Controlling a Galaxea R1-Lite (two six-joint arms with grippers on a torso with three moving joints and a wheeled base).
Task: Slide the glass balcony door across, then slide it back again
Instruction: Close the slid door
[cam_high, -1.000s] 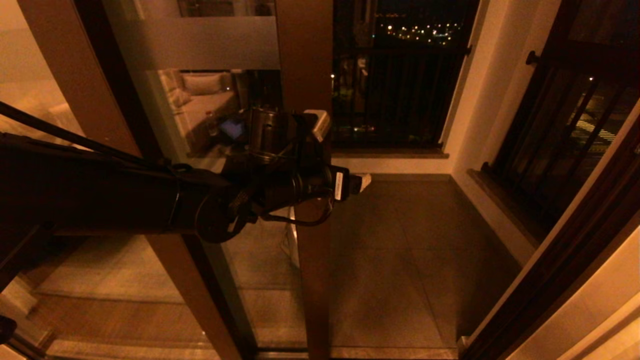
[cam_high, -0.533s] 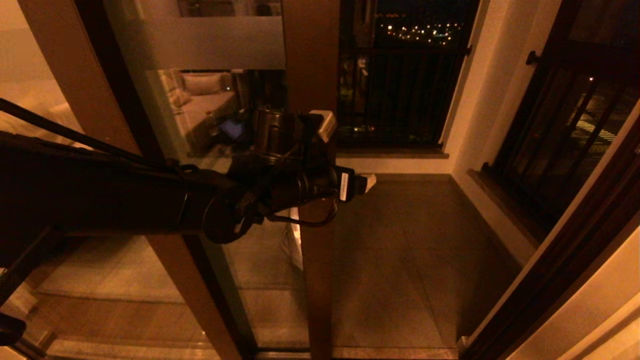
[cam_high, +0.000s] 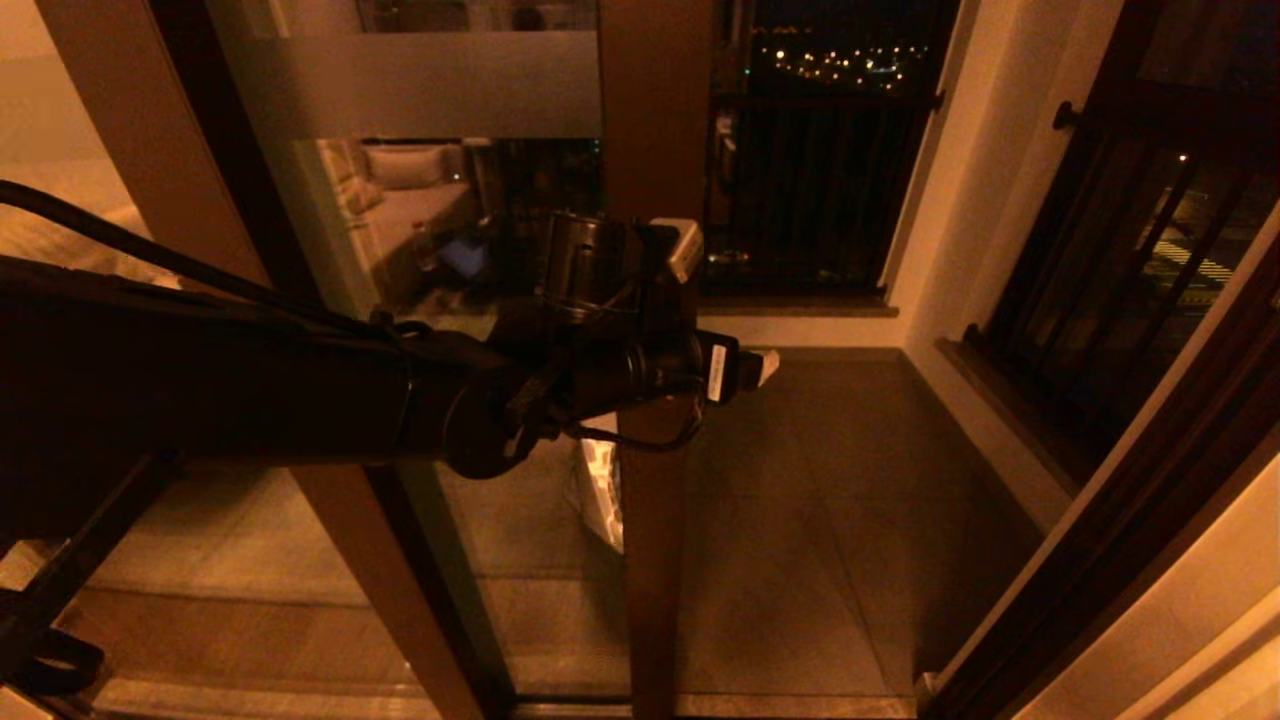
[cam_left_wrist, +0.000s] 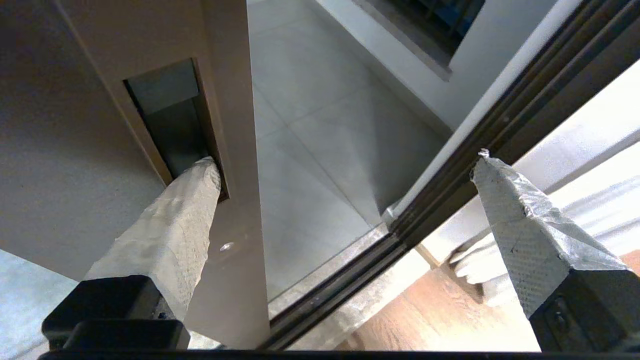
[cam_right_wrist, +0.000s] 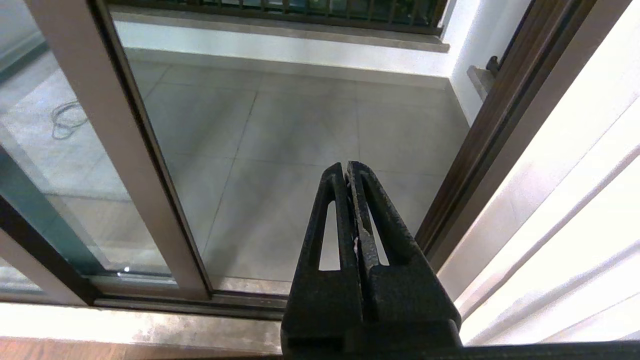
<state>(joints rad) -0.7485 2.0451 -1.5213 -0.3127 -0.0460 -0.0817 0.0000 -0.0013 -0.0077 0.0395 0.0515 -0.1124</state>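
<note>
The glass balcony door (cam_high: 450, 230) has a frosted band (cam_high: 420, 85) near its top and a brown stile (cam_high: 652, 150) at mid view. My left gripper (cam_high: 725, 305) is at that stile, open. In the left wrist view one taped finger (cam_left_wrist: 175, 225) has its tip in the stile's recessed handle (cam_left_wrist: 167, 115). The other finger (cam_left_wrist: 515, 215) hangs free past the stile's edge, and the left gripper (cam_left_wrist: 345, 161) holds nothing. In the right wrist view my right gripper (cam_right_wrist: 348, 167) is shut and empty, low before the opening, with the door stile (cam_right_wrist: 100, 100) beside it.
The dark fixed door jamb (cam_high: 1150, 520) stands to the right of the opening. The tiled balcony floor (cam_high: 830, 480) lies beyond, ending at a black railing (cam_high: 800, 200). A second brown frame (cam_high: 150, 150) stands at the left. The floor track (cam_left_wrist: 340, 290) runs below.
The door's stile has slid to the right, narrowing the opening, and my left gripper has moved right with it, its finger still in the handle.
</note>
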